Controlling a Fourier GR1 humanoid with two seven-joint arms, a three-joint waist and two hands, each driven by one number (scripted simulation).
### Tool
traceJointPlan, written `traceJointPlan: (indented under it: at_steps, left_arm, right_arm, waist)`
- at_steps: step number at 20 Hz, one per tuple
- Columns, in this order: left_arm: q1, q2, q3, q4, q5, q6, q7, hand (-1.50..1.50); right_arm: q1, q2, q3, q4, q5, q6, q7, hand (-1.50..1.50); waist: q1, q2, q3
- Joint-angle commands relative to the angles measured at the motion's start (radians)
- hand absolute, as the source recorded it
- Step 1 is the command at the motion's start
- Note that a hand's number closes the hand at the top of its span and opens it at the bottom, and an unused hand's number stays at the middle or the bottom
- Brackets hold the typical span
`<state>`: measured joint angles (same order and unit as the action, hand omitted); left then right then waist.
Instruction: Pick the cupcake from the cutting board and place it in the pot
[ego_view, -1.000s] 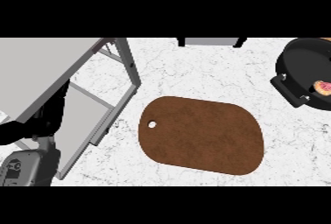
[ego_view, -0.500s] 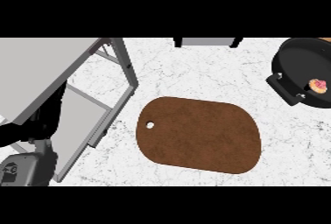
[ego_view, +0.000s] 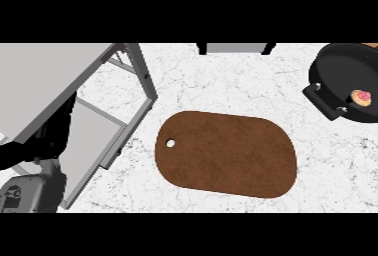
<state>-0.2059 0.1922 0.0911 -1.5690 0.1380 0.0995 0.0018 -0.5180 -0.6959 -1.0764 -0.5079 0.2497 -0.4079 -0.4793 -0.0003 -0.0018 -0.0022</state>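
Note:
The cupcake (ego_view: 362, 97), pink-topped, lies inside the black pot (ego_view: 341, 75) at the right edge of the head view. Mid-counter, the brown cutting board (ego_view: 229, 154) has nothing on it; a small hole is near its left end. At the lower left corner a grey forearm (ego_view: 28, 192) comes in, with a black shape above it that I cannot read as a hand. No right hand shows.
A grey table with a metal frame (ego_view: 125, 107) fills the left side. A dark object (ego_view: 233, 48) sits at the counter's top edge. White marble counter (ego_view: 221, 90) surrounds the board.
The view has drifted slightly, so the pot and cupcake sit a little more to the left. The grey forearm at the lower left has shifted slightly.

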Motion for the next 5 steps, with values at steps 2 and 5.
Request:
traceJointPlan:
  at_steps: [2,5]
  left_arm:
    - [-0.082,0.019,0.015,0.005,0.013,0.003,0.089,0.00]
    - [-0.037,-0.015,-0.007,0.017,-0.009,0.006,0.035,0.00]
  right_arm:
    - [0.112,-0.071,-0.036,0.044,-0.078,0.085,-0.065,-1.50]
    - [0.197,-0.036,-0.020,-0.059,-0.122,0.127,-0.028,-1.50]
  waist:
    - [-0.002,0.005,0.004]
    - [-0.009,0.001,0.002]
